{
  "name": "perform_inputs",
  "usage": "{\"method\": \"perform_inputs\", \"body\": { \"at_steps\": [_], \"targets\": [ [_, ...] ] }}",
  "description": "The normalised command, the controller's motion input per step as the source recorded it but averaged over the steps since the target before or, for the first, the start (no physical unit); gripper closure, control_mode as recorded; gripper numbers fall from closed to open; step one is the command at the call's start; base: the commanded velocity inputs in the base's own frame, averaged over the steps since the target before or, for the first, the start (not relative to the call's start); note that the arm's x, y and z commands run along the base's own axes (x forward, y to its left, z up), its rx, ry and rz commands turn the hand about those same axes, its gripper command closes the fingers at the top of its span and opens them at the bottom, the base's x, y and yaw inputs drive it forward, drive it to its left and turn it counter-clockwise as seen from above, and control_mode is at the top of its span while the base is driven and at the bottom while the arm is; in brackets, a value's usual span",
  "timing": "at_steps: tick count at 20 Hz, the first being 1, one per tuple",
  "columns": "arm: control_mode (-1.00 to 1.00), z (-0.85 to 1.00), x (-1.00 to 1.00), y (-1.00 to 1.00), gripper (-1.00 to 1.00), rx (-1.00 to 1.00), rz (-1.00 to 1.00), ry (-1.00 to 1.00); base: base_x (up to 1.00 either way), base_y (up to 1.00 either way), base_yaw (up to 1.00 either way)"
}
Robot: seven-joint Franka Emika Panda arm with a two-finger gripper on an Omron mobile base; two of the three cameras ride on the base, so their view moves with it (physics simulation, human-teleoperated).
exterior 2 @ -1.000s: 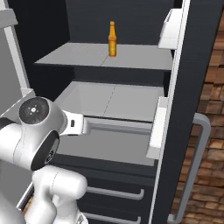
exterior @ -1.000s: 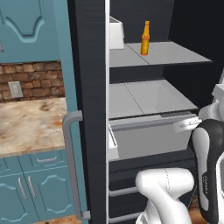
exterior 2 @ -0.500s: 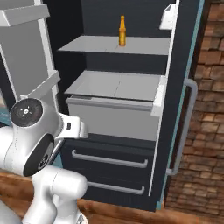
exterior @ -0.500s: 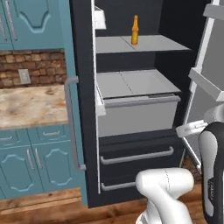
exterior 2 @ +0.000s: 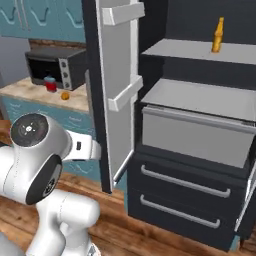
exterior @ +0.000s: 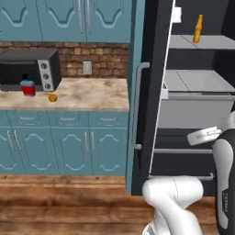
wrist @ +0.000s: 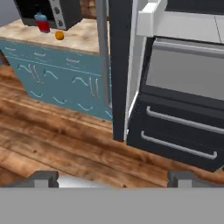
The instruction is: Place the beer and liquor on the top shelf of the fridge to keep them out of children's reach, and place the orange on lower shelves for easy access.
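The fridge [exterior: 156, 105] stands open, its dark door edge toward the counter, and the beer [exterior: 198, 29] stands upright alone on the top shelf of the fridge [exterior 2: 200, 51], so that part looks done. To the fridge's left runs the countertop [exterior: 87, 96], bearing a black countertop oven [exterior: 28, 69]. Just in front of the oven stands the liquor [exterior: 28, 87], squat and upright, and near it, apart, lies the orange [exterior: 53, 97].

The gripper [wrist: 113, 179] hangs well apart from the counter, its two dark tips spread wide with nothing between them.

The liquor is likely glass: stiff, fairly heavy, smooth and breakable. Its square body gives flat faces, so I would grip across the red body below the shoulders, not the narrow cap. The orange is light, firm and apt to roll; it wants a grip across its middle.
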Motion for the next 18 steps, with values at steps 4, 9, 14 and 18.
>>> {"method": "perform_inputs", "body": {
  "at_steps": [4, 9, 14, 18],
  "targets": [
    [1.00, 0.00, 0.00, 0.00, -1.00, 0.00, 0.00, 0.00, 0.01, 1.00, 0.50],
    [1.00, 0.00, 0.00, 0.00, -1.00, 0.00, 0.00, 0.00, 0.33, 0.94, 0.37],
    [1.00, 0.00, 0.00, 0.00, -1.00, 0.00, 0.00, 0.00, 0.50, 0.51, 0.07],
    [1.00, 0.00, 0.00, 0.00, -1.00, 0.00, 0.00, 0.00, 0.63, 0.41, -0.16]
  ]
}}
